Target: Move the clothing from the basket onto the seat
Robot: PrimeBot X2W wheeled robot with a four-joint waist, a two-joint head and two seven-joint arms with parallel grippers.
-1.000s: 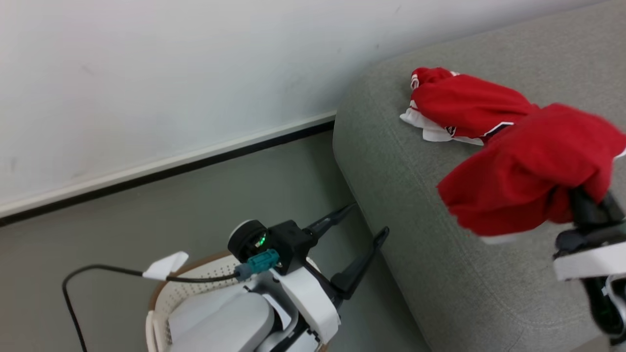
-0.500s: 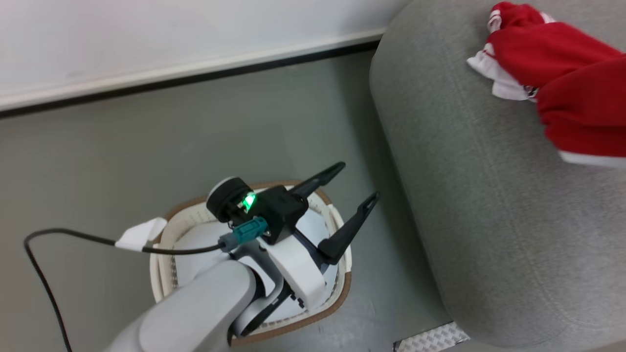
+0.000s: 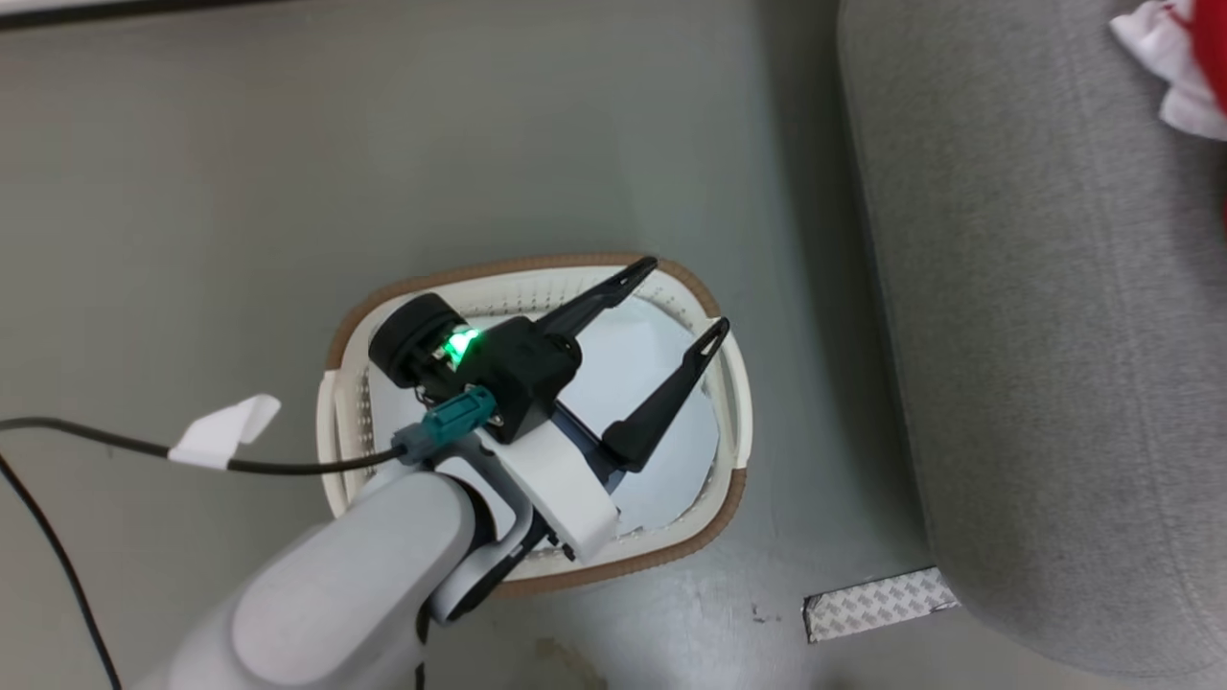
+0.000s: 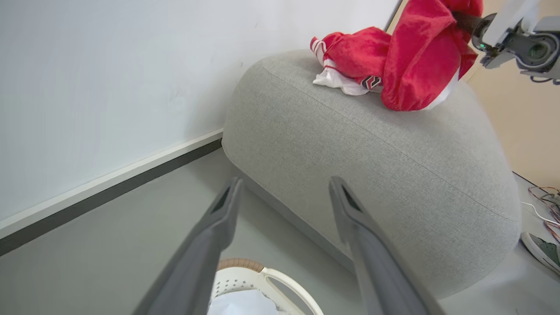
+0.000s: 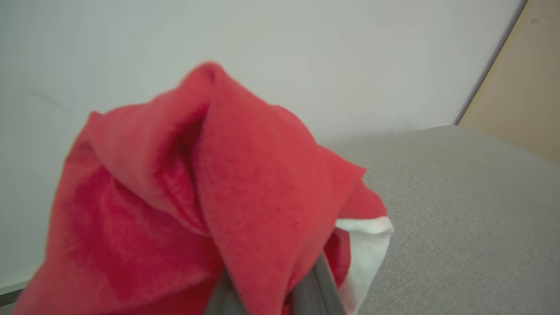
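Observation:
The cream basket [image 3: 729,422] with its brown rim stands on the floor left of the grey sofa [image 3: 1035,335]; inside it lies a pale sheet [image 3: 652,383]. My left gripper [image 3: 685,297] hangs open above the basket, nothing between its fingers [image 4: 225,210]. On the sofa's top [image 4: 372,148] lies the striped red garment [image 4: 350,54] with white trim. Beside it the plain red garment [image 4: 415,61] hangs from my right gripper [image 4: 466,19], which is shut on it, its lower end reaching the cushion. That cloth [image 5: 210,197] drapes over the right fingers [image 5: 317,284].
A black cable with a white tag [image 3: 225,431] trails over the floor left of the basket. A silver tape patch [image 3: 877,602] lies by the sofa's foot. A shoe [image 4: 540,247] and loose wires [image 4: 547,197] sit beyond the sofa. A white wall with dark skirting [image 4: 109,186] runs behind.
The head camera has tilted down, so the basket now shows whole and the red clothing sits at the top right edge. My left gripper stays open over the basket.

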